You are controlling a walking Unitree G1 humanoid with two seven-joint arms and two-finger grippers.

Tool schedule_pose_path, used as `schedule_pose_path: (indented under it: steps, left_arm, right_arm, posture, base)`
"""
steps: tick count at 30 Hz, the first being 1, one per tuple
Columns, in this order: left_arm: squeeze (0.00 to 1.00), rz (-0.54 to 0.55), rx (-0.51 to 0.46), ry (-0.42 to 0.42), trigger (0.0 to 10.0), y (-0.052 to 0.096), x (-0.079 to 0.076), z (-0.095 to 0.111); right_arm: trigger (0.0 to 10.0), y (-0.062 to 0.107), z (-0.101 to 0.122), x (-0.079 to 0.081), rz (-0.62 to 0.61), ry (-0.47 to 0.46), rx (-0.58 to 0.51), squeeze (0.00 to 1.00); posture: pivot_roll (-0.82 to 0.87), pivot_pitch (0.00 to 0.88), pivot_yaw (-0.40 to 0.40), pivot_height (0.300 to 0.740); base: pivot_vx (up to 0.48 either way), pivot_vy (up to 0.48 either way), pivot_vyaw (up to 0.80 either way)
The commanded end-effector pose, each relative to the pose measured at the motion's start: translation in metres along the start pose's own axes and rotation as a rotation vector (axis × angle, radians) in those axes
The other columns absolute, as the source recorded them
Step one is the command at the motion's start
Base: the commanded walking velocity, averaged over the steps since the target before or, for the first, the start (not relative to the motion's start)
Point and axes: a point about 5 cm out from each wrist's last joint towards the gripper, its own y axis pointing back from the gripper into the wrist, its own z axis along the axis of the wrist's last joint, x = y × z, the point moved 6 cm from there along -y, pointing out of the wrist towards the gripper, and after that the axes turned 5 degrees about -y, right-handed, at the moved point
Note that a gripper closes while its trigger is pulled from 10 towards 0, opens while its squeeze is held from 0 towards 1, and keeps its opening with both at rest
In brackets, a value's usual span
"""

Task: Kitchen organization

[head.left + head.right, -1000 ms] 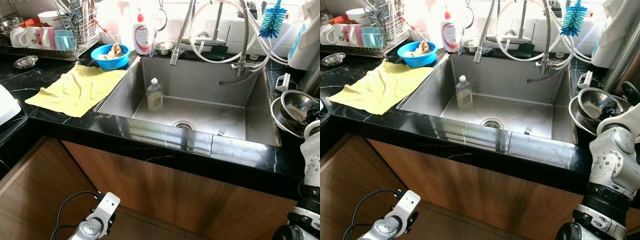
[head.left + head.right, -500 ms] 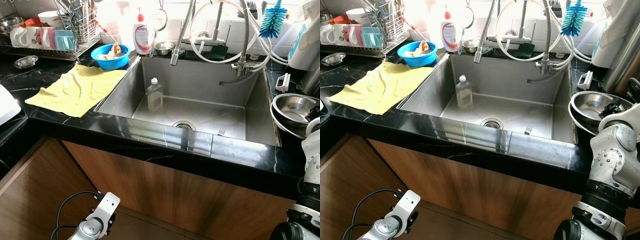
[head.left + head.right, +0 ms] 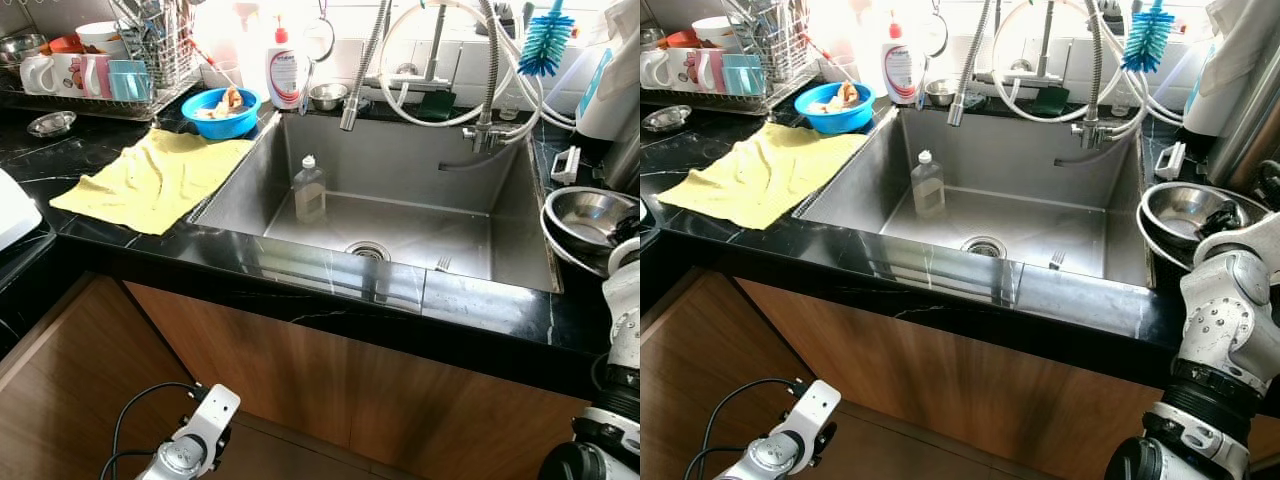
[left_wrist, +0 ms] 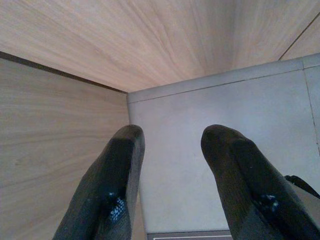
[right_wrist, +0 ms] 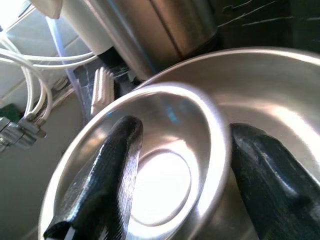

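A small steel bowl [image 5: 165,180] rests inside a larger steel bowl [image 5: 280,105] on the black counter to the right of the sink [image 3: 400,160]. My right gripper [image 5: 185,170] is open and straddles the small bowl's rim, one finger inside it and the other outside, over the larger bowl. From the head the small bowl [image 3: 1185,208] shows with black fingers [image 3: 1228,216] at its right edge. My left gripper [image 4: 170,165] hangs open and empty, low by the wooden cabinet front, above grey floor. A clear bottle [image 3: 309,190] stands in the sink.
A yellow cloth [image 3: 150,175] lies on the counter left of the sink. Behind it are a blue bowl [image 3: 221,112], a soap bottle [image 3: 284,70] and a dish rack [image 3: 100,70] with mugs. Faucet hoses [image 3: 440,70] hang over the sink; a fork [image 3: 442,264] lies in it.
The small steel bowl, tilted up a second ago, now lies flatter in the larger bowl. My right arm has shifted slightly. The left arm has not moved.
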Motion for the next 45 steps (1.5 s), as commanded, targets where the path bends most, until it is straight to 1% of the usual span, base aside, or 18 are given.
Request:
schedule_pose_path:
  steps: [1, 6, 9, 13, 18, 24, 25, 27, 28, 34, 45]
  left_arm:
    - [0.00, 0.009, 0.003, -0.006, 10.0, 0.000, 0.004, -0.001]
    - [0.00, 0.009, 0.001, -0.008, 10.0, 0.000, 0.004, -0.001]
    - [0.00, 0.009, -0.001, -0.011, 10.0, 0.000, 0.004, -0.001]
    - [0.00, 0.008, -0.003, -0.013, 10.0, 0.000, 0.004, 0.000]
    - [0.00, 0.009, -0.010, -0.015, 10.0, 0.000, 0.005, 0.002]
    - [0.00, 0.008, -0.018, -0.017, 10.0, -0.001, 0.005, 0.005]
    - [0.00, 0.008, -0.019, -0.018, 10.0, -0.001, 0.006, 0.006]
    - [0.00, 0.009, -0.020, -0.018, 10.0, -0.001, 0.006, 0.006]
    - [0.00, 0.009, -0.021, -0.019, 10.0, -0.001, 0.006, 0.006]
    - [0.00, 0.008, -0.021, -0.018, 10.0, -0.001, 0.007, 0.007]
    - [0.00, 0.006, -0.023, -0.018, 10.0, -0.001, 0.007, 0.007]
  right_arm:
    - [10.0, -0.002, -0.007, 0.005, 0.007, -0.012, 0.035, 0.00]
    - [10.0, -0.002, -0.009, 0.007, 0.011, -0.023, 0.046, 0.00]
    - [10.0, -0.001, -0.006, 0.008, 0.013, -0.036, 0.039, 0.00]
    - [10.0, -0.001, -0.006, 0.008, 0.005, -0.067, 0.038, 0.00]
    - [10.0, 0.000, 0.005, 0.012, 0.016, -0.095, -0.001, 0.00]
    - [10.0, -0.002, -0.004, 0.007, -0.019, -0.135, 0.036, 0.00]
    - [9.1, -0.002, -0.005, 0.007, -0.019, -0.144, 0.039, 0.00]
    - [9.1, -0.002, -0.005, 0.008, -0.019, -0.145, 0.039, 0.00]
    - [0.0, -0.002, -0.005, 0.007, -0.023, -0.156, 0.038, 0.00]
    - [0.0, -0.003, -0.003, 0.000, -0.066, -0.184, 0.031, 0.00]
    - [0.0, -0.003, -0.001, -0.002, -0.093, -0.209, 0.024, 0.00]
  posture:
    - [-0.08, 0.000, 0.047, 0.740]
    - [-0.08, 0.000, 0.046, 0.740]
    - [-0.08, 0.000, 0.046, 0.740]
    - [-0.09, 0.000, 0.047, 0.740]
    - [-0.09, 0.000, 0.048, 0.740]
    - [-0.08, 0.000, 0.048, 0.740]
    - [-0.08, 0.000, 0.048, 0.740]
    - [-0.08, 0.000, 0.049, 0.740]
    - [-0.08, 0.000, 0.050, 0.740]
    - [-0.08, 0.000, 0.050, 0.740]
    - [-0.08, 0.000, 0.052, 0.740]
  base:
    - [0.000, 0.000, 0.00]
    - [0.000, 0.000, 0.00]
    - [0.000, 0.000, 0.00]
    - [0.000, 0.000, 0.00]
    - [0.000, 0.000, 0.00]
    - [0.000, 0.000, 0.00]
    - [0.000, 0.000, 0.00]
    - [0.000, 0.000, 0.00]
    - [0.000, 0.000, 0.00]
    - [0.000, 0.000, 0.00]
    - [0.000, 0.000, 0.00]
